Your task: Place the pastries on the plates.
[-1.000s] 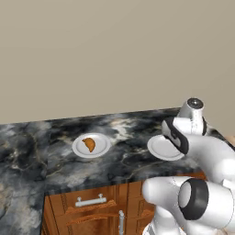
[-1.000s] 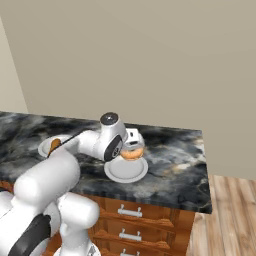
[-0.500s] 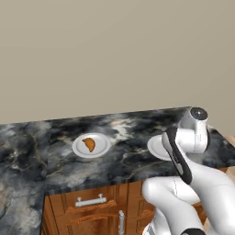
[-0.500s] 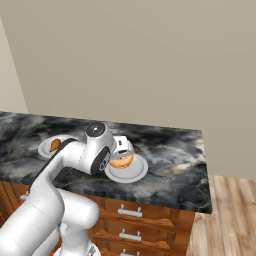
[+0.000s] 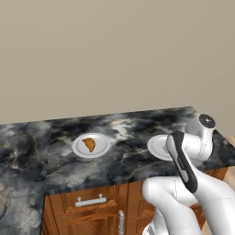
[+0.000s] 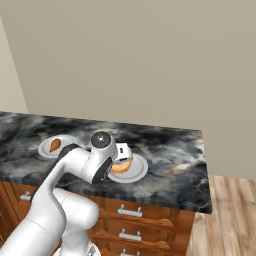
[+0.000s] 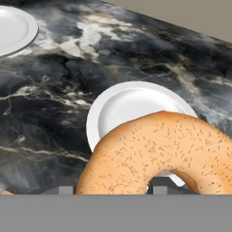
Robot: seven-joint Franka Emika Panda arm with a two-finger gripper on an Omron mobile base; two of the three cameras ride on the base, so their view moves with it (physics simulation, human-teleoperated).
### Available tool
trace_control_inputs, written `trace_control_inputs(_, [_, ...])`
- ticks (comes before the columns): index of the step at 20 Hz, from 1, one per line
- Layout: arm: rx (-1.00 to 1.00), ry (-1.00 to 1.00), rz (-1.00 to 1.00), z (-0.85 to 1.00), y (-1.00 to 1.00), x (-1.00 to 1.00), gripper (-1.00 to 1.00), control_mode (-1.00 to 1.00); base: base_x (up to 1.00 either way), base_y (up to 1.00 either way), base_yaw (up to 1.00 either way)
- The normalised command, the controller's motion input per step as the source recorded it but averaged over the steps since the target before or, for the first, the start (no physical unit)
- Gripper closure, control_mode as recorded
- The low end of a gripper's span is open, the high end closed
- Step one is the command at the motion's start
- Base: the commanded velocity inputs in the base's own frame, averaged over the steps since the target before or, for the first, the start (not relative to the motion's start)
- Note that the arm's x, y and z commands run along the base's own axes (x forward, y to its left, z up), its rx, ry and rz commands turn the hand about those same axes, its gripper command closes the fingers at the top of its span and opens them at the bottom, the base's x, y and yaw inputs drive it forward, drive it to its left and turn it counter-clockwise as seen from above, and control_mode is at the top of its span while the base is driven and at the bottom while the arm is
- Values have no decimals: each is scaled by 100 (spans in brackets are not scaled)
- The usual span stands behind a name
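Toward the right end of the black marble counter (image 5: 124,156), the fingers (image 6: 121,161) pinch the golden-brown bagel (image 7: 158,156) and hold it over the near edge of a white plate (image 6: 136,171); whether it touches the plate cannot be told. From the hand view the bagel hangs close in front, with the plate's rim (image 7: 93,118) just behind it. Farther left along the counter, well apart, the croissant (image 5: 89,144) lies in the middle of the other plate (image 5: 102,149). Wooden drawers (image 6: 131,220) with metal handles sit below the counter's front edge.
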Motion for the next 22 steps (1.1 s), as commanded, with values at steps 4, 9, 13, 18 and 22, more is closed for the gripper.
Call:
trace_control_inputs(4, [0,1,0,0,0,13,100,-100,0,0,0])
trace_control_inputs(9, [0,13,0,-5,0,33,100,-100,0,0,0])
trace_control_inputs(13, [0,24,0,-6,0,34,100,-100,0,0,0])
trace_control_inputs(18, [0,25,0,-5,0,30,100,-100,0,0,0])
trace_control_inputs(22, [0,16,0,-16,0,23,100,-100,0,0,0])
